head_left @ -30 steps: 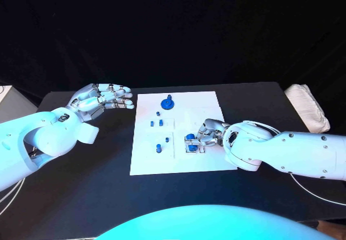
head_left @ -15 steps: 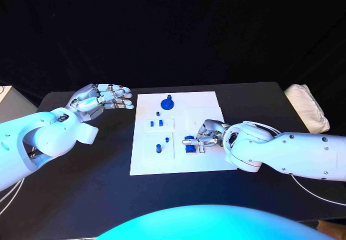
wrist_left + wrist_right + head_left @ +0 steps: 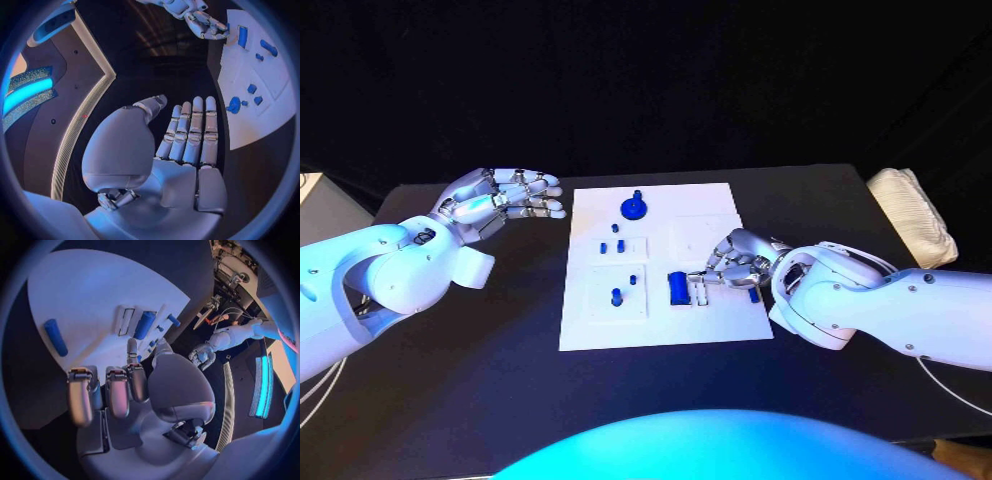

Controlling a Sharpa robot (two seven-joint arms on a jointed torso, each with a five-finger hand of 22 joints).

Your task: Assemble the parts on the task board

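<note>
The white task board [image 3: 711, 325] lies mid-table, with a round blue knobbed part [image 3: 635, 207] at its far end and small blue parts [image 3: 615, 246] further in. A long blue block [image 3: 678, 288] lies on the board just left of my right hand [image 3: 737, 264], which holds nothing, its fingers loosely bent and apart from the block. A blue rod [image 3: 55, 336] lies on the board beside that hand; the block [image 3: 145, 324] sits next to a narrow slot. My left hand [image 3: 502, 200] hovers left of the board, fingers straight, empty. The left wrist view shows the board [image 3: 262, 120] and the right hand [image 3: 203, 22].
A folded white cloth [image 3: 917, 228] lies at the table's right edge. A pale box [image 3: 307, 195] stands off the left side. Black tabletop [image 3: 473, 340] surrounds the board.
My right hand has let go of the blue block and drawn back to the right; the block now lies alone on the board. The left hand has stayed in place.
</note>
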